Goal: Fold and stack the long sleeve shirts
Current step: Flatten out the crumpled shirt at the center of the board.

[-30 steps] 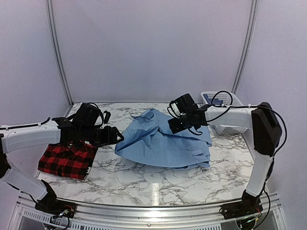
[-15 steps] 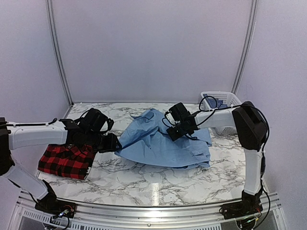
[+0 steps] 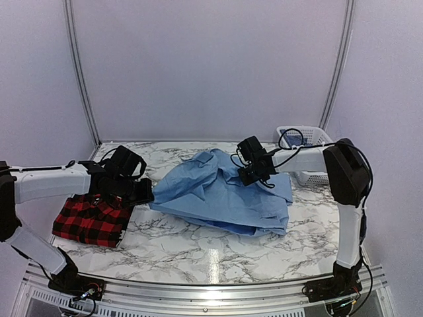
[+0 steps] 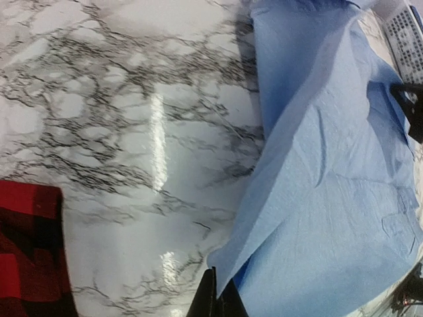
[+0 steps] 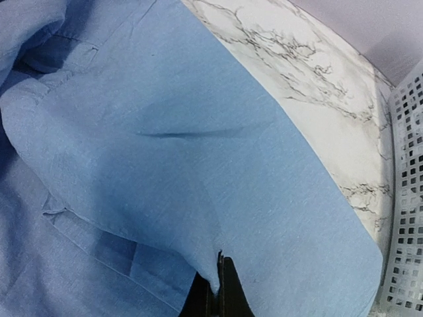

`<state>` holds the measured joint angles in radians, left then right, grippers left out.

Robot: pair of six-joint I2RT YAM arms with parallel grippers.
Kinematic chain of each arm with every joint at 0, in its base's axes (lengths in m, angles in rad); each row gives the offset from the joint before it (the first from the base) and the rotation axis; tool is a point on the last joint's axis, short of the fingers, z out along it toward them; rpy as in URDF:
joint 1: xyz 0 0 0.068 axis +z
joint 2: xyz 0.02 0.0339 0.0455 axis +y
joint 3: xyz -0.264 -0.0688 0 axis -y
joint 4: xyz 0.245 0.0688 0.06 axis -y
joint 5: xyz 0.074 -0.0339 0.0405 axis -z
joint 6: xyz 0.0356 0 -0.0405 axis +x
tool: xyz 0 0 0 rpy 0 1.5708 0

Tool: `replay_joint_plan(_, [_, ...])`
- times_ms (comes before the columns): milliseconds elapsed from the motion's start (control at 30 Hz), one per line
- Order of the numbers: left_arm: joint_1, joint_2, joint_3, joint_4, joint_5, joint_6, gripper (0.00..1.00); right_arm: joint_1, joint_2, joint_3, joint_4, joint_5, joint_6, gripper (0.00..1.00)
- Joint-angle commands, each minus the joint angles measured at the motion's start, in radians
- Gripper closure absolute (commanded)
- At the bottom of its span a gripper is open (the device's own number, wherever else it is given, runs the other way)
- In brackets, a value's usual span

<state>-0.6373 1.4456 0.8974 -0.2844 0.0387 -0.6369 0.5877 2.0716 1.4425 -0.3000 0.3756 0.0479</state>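
Both grippers are now clenched on the light blue shirt, where 1 second ago both stood open just above it. The left gripper pinches the shirt's left edge raised above the marble-patterned table. In the left wrist view its 2 dark fingertips meet on a pointed fold of blue cloth, with bare tabletop to the left of it. The right gripper grasps the cloth right of the shirt's middle, near the collar end. In the right wrist view its fingers are closed tight on a hemmed edge.

Compared with the earlier frame, the left gripper sits a little further left and closer to the table, and the shirt's left corner has come along with it. The cloth now lies drawn out between the 2 grips rather than bunched in the middle. The right forearm has folded in toward the shirt, and its gripper has dropped onto the fabric.

The blue shirt lies rumpled across the middle of the table. The red-and-black plaid shirt lies folded at the left side, partly under the left arm and apart from the blue one, unchanged. A white slotted basket stands at the far right corner, just beyond the blue shirt's right edge.
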Motion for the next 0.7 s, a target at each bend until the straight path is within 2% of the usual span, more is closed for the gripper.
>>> replay_joint_plan(0, [0.112, -0.005, 0.043, -0.052, -0.012, 0.069, 1.00, -0.015, -0.094, -0.015, -0.045, 0.078, 0.039, 1.00])
replay_joint_plan(200, [0.252, 0.150, 0.214, -0.069, 0.014, 0.150, 1.00, -0.016, -0.253, -0.148, -0.102, 0.064, 0.096, 1.00])
replay_joint_plan(367, [0.352, 0.382, 0.469, -0.078, 0.082, 0.172, 1.00, -0.016, -0.397, -0.295, -0.125, -0.006, 0.143, 1.00])
replay_joint_plan(467, [0.371, 0.537, 0.648, -0.102, 0.128, 0.170, 1.00, -0.012, -0.425, -0.317, -0.170, -0.005, 0.154, 1.00])
replay_joint_plan(533, [0.372, 0.626, 0.762, -0.126, 0.150, 0.170, 0.98, -0.022, -0.432, -0.324, -0.188, 0.052, 0.153, 1.00])
replay_joint_plan(667, [0.372, 0.712, 0.903, -0.143, 0.177, 0.162, 0.88, -0.092, -0.407, -0.285, -0.207, 0.091, 0.146, 1.00])
